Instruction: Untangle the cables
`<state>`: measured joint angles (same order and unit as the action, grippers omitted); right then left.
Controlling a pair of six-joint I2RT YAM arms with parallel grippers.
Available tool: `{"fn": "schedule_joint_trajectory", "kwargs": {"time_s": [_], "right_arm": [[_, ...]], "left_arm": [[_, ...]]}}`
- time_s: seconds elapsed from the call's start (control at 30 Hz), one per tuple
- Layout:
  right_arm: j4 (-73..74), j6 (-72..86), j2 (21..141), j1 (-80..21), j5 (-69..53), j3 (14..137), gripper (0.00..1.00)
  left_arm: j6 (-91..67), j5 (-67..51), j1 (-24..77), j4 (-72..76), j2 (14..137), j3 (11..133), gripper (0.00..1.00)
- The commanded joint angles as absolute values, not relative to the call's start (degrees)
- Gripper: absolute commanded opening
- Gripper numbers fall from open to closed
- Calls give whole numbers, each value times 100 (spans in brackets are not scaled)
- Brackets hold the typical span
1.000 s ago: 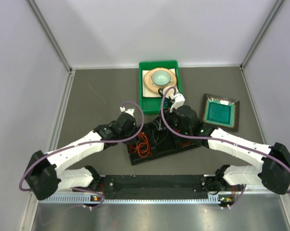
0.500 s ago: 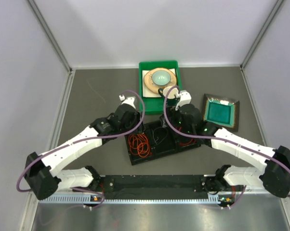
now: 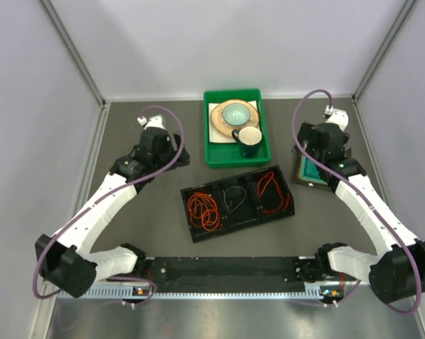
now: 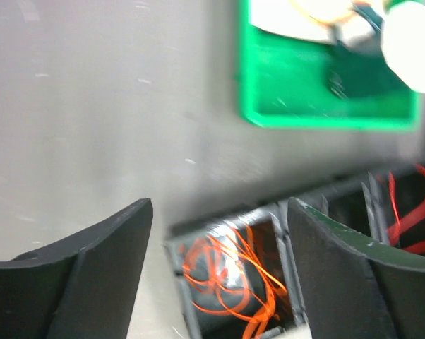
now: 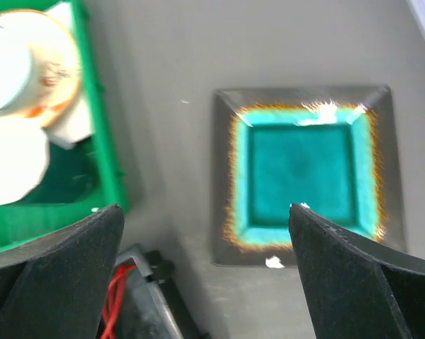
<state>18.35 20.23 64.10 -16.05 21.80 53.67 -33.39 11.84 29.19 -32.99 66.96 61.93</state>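
- Top view: a black three-compartment tray (image 3: 244, 224) lies on the table (image 3: 142, 212), and each compartment holds one cable.
- The orange cable (image 3: 204, 210) is coiled in the tray's left compartment. The pale grey cable (image 3: 234, 200) lies in the middle one and the red cable (image 3: 270, 192) in the right one. None of the strands crosses into a neighbouring compartment.
- A green bin (image 3: 207, 134) sits just beyond the tray and holds a plate with a bowl (image 3: 234, 113) and a dark mug (image 3: 249, 140).
- A square teal dish (image 3: 308, 173) lies beyond the tray's right end, partly under the right arm (image 3: 354, 191).
- The left arm (image 3: 106, 194) reaches out to a spot beyond and left of the tray. From above, the fingers of neither arm can be made out.
- Left wrist view: the left end effector (image 4: 219, 205) has its two dark fingers spread wide, gripping and touching nothing.
- Between those fingers, the orange cable shows as a loose tangle in its compartment. The red cable is at the right edge, and the green bin is farther off, beyond the tray. The picture is blurred.
- Right wrist view: the right end effector (image 5: 205, 208) is also spread wide and holds nothing.
- It hangs beyond the tray's right end with the teal dish below it. One fingertip overlaps the dish's near edge, but does not touch it.
- A corner of the tray with a bit of red cable peeks in at the bottom left, and the green bin is at the left edge.
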Motion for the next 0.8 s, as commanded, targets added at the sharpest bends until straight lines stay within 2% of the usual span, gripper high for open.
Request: {"fn": "schedule_joint_trajectory", "kwargs": {"time_s": [0.0, 0.13, 0.33, 0.47, 0.77], "right_arm": [[2503, 2188, 6442, -1415, 2170, 5616, 99], [2733, 2355, 6653, -1161, 2338, 5704, 99], [2682, 2540, 6732, -782, 2162, 5467, 99], [2584, 2523, 6811, -782, 1846, 5379, 99], [2672, 2443, 6776, -774, 2267, 5309, 99]], "left_arm": [[-3164, 702, 2102, -3111, 6934, 6319, 88], [-3006, 747, 1689, -3216, 7364, 6486, 91], [-3050, 194, 1275, -3366, 7813, 6495, 92], [-2989, 185, 1230, -3322, 7936, 6504, 92], [-2962, 167, 1204, -3261, 8121, 6495, 92]]}}
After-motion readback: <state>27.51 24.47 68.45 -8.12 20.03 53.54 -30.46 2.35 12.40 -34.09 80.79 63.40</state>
